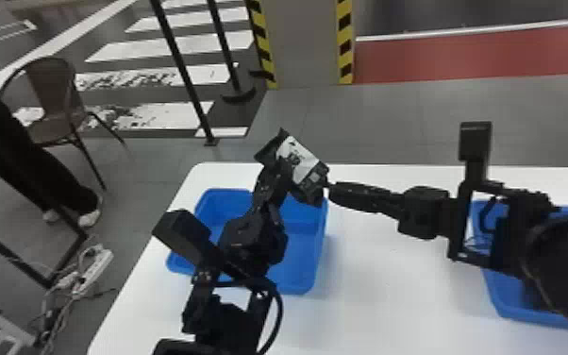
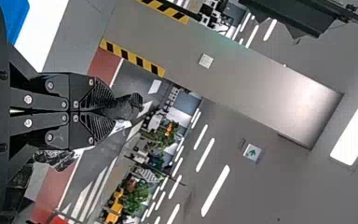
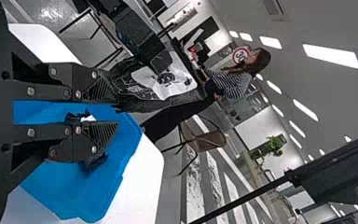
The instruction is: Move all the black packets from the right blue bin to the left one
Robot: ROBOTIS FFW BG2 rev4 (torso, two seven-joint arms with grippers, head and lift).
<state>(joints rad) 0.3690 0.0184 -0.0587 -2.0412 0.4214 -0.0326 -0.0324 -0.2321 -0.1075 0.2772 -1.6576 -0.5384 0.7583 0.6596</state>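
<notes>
Head view has the black packet with a white label [image 1: 303, 163] raised over the far right part of the left blue plastic bin [image 1: 297, 259], clamped by the black two-fingered left gripper [image 2: 113, 113]. Beside it, the matching right gripper [image 3: 116, 112] has its fingers apart. Handover looks done; next, right withdraws, left lowers and releases

Black packet [image 1: 303, 163] in left pincer [image 1: 278, 172] above left blue bin [image 1: 299, 264]
</notes>
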